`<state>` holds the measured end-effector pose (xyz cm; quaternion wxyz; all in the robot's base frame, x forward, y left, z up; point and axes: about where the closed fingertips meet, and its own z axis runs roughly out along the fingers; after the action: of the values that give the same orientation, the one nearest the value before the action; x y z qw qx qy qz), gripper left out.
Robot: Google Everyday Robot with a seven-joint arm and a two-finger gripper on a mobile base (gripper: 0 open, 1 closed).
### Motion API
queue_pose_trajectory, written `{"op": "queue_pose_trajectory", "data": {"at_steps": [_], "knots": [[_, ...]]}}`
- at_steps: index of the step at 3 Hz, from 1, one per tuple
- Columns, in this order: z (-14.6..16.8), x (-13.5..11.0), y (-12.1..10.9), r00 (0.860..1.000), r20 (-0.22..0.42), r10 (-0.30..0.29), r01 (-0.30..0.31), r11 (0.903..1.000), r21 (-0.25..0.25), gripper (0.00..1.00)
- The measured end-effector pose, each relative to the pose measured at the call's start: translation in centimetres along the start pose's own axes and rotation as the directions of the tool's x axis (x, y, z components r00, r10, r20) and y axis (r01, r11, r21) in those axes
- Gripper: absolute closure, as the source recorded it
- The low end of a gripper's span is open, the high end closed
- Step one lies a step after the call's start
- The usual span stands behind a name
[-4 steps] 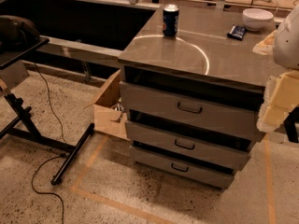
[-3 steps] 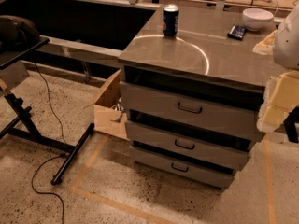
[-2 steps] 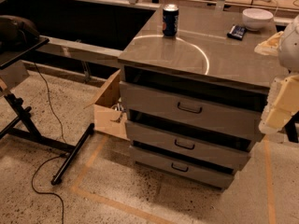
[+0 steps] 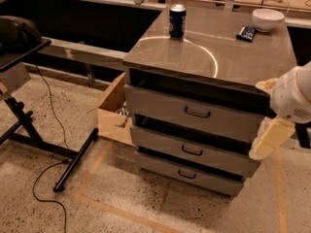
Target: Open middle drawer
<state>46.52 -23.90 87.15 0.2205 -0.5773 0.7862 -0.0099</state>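
Observation:
The grey cabinet has three stacked drawers. The middle drawer is a wide, shallow grey front with a small dark loop handle at its centre. It sits pushed in, roughly in line with the drawers above and below. My gripper, cream-coloured under a white wrist, hangs at the cabinet's right front corner. It is still higher than the middle drawer, well to the right of the handle, and holds nothing that I can see.
A taller top drawer and a narrow bottom drawer flank the middle one. A soda can, a white bowl and a dark packet stand on the cabinet top. An open cardboard box sits at the cabinet's left. A black stand with a cable is at far left.
My gripper has come down and slightly left along the cabinet's right front corner, but is still higher than the middle drawer. The drawers have not moved.

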Motion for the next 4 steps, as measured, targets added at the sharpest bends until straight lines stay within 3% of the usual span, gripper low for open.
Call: {"op": "queue_pose_trajectory", "data": {"at_steps": [2,3,4], "knots": [[11.6,2.1,1.7,0.998,-0.056,-0.003,0.006,0.9988,0.048,0.0],[16.3,2.8,3.1,0.995,-0.097,-0.007,0.01,0.9995,0.029,0.0],[16.5,3.0,3.2,0.995,-0.104,-0.003,0.007,0.9995,0.031,0.0]]}}
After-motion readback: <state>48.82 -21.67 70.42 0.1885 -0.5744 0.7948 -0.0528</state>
